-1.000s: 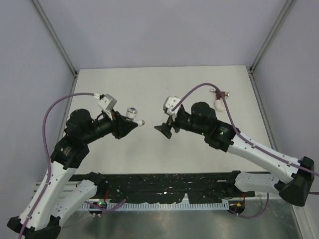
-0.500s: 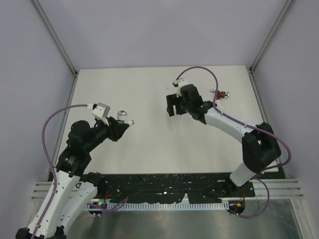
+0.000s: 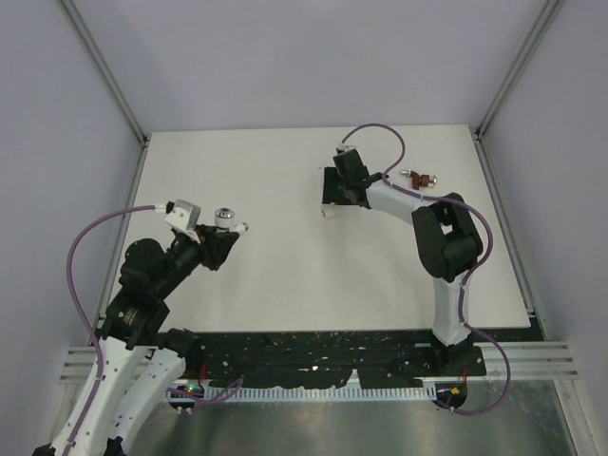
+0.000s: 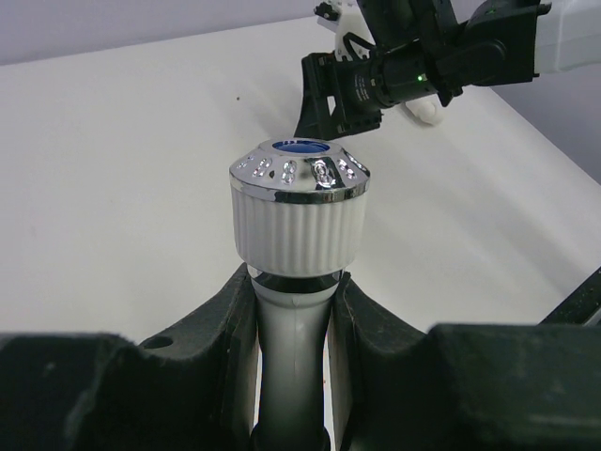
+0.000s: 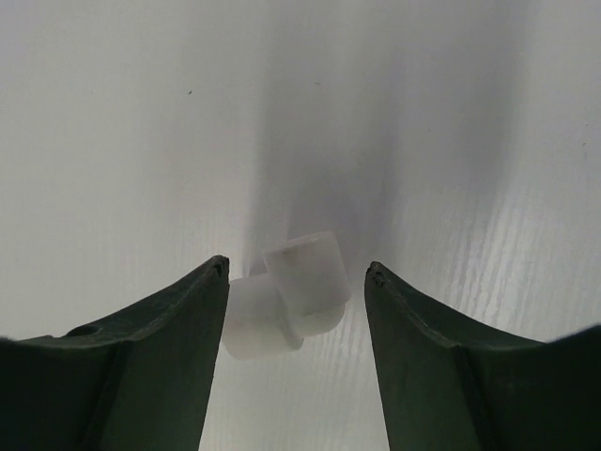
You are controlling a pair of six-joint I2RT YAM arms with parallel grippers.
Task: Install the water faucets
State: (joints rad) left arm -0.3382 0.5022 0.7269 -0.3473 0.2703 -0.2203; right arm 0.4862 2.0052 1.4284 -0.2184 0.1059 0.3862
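Left wrist view, left gripper (image 4: 293,291) clamped on white faucet (image 4: 299,211) by its stem, knob up, right gripper (image 5: 296,282) jaws apart straddling white elbow (image 5: 286,299) on table (image 5: 94,141), red faucet (image 3: 419,178) lying far right.

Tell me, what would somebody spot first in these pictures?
Probably the shiny blue-topped knob of the white faucet, pinched in the left arm's fingers over the left of the table. Next, the right arm's fingers stand open either side of a small white elbow fitting near the middle, and a dark red faucet lies at the far right.
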